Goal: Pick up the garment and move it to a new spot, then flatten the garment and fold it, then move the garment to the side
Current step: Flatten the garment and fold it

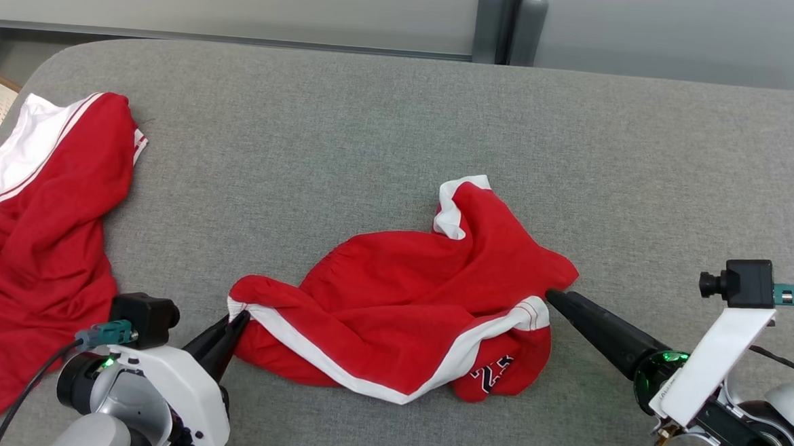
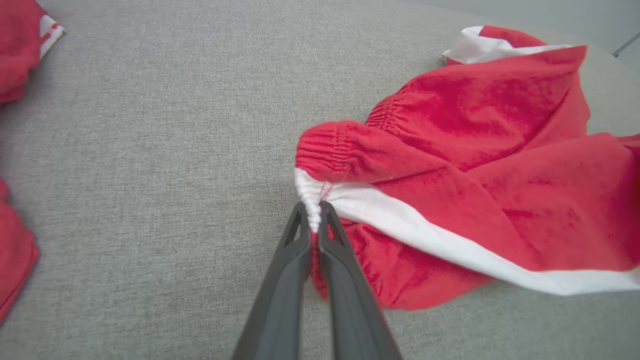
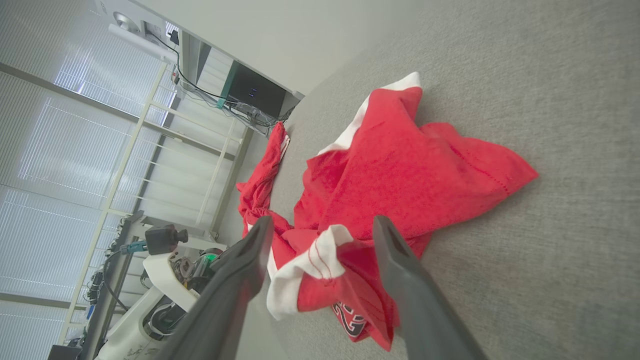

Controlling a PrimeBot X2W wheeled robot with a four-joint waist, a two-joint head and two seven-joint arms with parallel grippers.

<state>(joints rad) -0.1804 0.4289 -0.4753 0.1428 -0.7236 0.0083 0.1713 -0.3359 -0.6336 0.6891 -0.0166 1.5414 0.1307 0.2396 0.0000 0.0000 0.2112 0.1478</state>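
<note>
The garment (image 1: 420,299) lies on the table (image 1: 348,125), mid-width and toward the near edge. A second piece of clothing (image 1: 36,231) lies well apart at the table's left edge. The left pincer (image 1: 241,318) nips the garment's left end. The right pincer (image 3: 321,223) straddles a fold at its right end.

A dark, white-edged number (image 1: 491,379) marks the red garment (image 1: 400,298); it starts with 2; the rest is unreadable.

A grey fabric-covered table (image 1: 375,127) carries crumpled red shorts (image 1: 400,298) with white trim near its middle and another red-and-white garment (image 1: 36,245) at its left edge.
</note>
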